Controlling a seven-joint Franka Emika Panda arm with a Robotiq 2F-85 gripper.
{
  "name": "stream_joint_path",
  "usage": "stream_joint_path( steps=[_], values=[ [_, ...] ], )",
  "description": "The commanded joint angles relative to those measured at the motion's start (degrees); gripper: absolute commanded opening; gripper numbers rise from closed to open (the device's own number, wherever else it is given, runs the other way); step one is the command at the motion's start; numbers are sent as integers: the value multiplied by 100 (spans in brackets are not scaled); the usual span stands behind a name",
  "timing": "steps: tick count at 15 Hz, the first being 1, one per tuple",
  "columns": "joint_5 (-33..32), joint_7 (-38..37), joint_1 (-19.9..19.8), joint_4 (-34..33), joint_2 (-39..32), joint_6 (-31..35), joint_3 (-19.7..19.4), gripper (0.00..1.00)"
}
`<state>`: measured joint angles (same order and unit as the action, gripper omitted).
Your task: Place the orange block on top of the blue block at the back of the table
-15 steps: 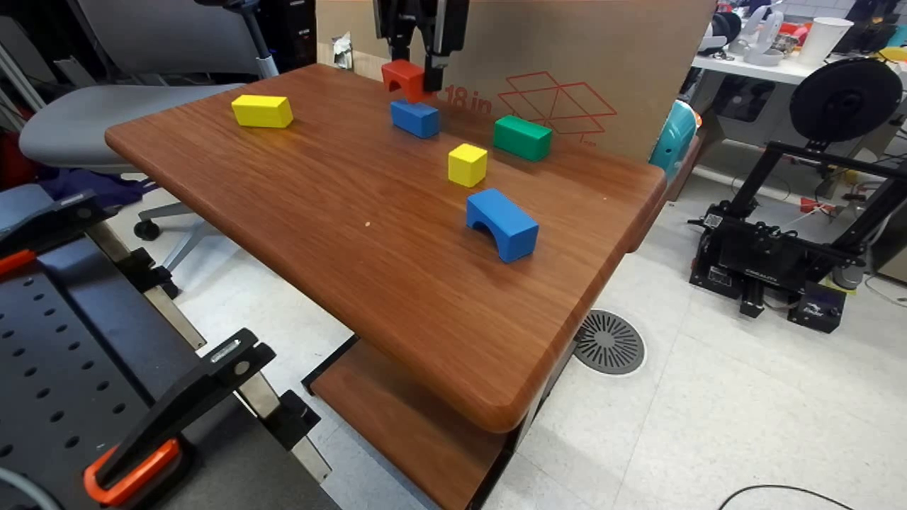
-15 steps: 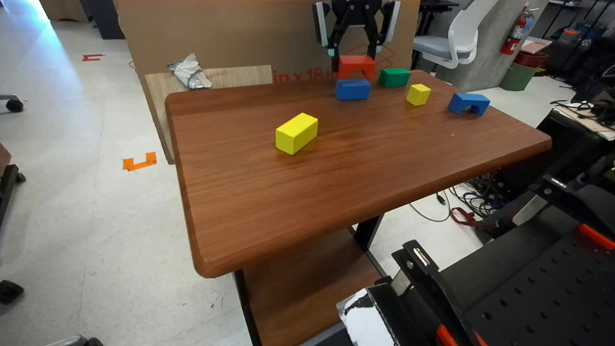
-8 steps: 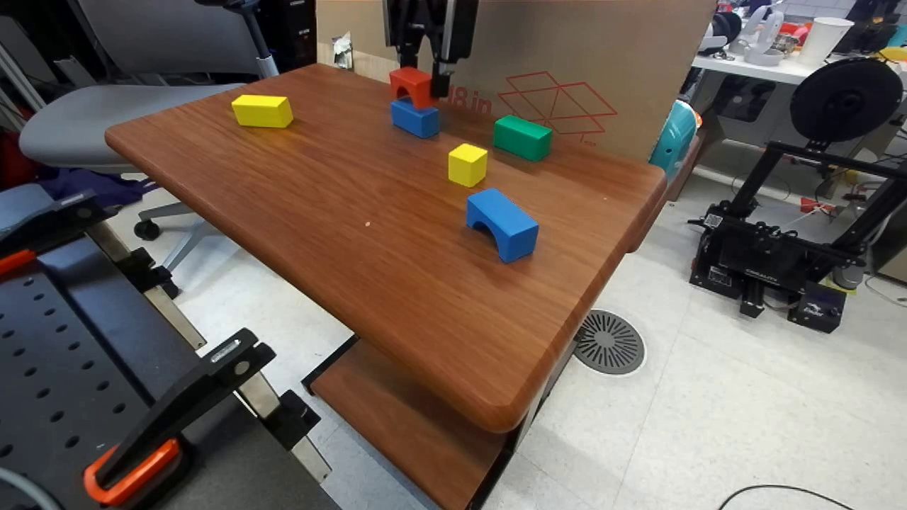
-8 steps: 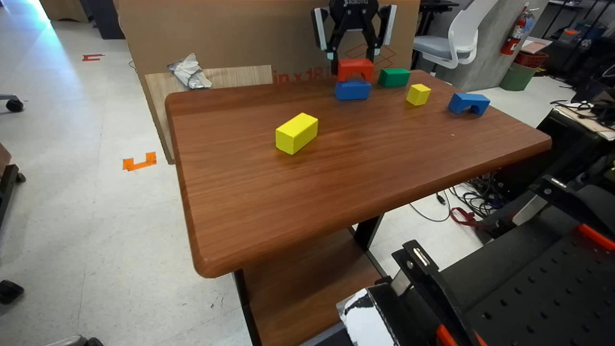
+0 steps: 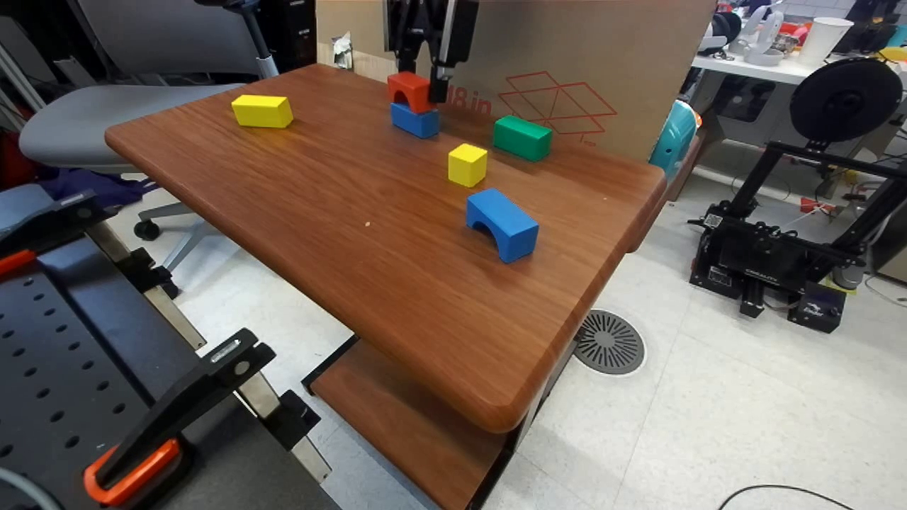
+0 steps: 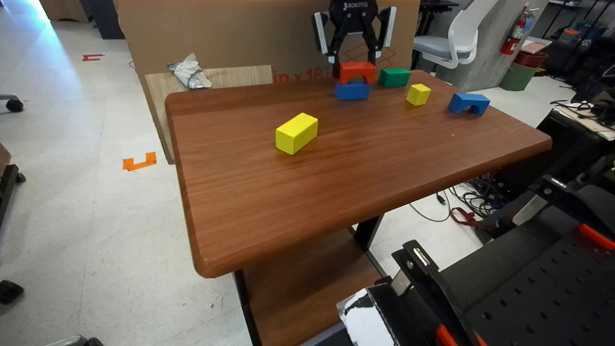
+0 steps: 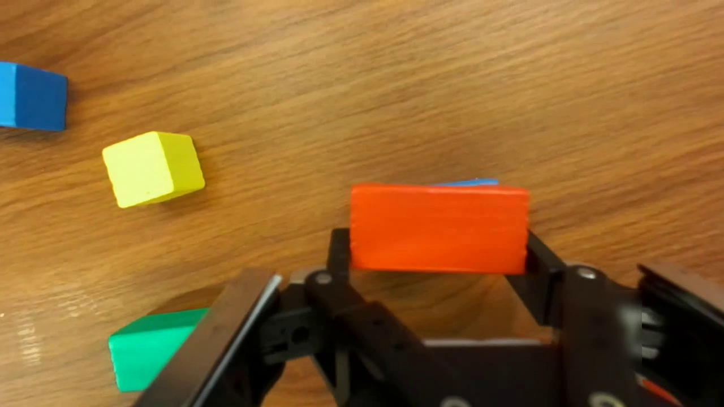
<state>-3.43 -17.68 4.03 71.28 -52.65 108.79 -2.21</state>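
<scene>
The orange block (image 7: 439,229) is seen as a plain red-orange oblong, arch opening downward, roughly level. It is clamped at both ends by the gripper (image 7: 436,249) and is held atop the small blue block (image 5: 415,121), apparently touching, near the back edge of the table (image 5: 354,212). White cup (image 5: 824,40) and green bin (image 6: 518,79) are seen in background; contents can't be made out.
</scene>
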Motion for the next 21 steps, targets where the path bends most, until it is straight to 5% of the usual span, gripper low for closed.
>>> stream_joint_path(
  steps=[1,3,14,15,21],
  values=[
    [46,-75,73,-523,-308,-386,-74,93],
    [45,-31,54,-575,-323,-409,-67,100],
    [-265,718,91,654,1025,83,-59,100],
    [-112,538,66,73,567,-48,-15,100],
    [-119,550,64,132,579,-55,-15,100]
  ],
)
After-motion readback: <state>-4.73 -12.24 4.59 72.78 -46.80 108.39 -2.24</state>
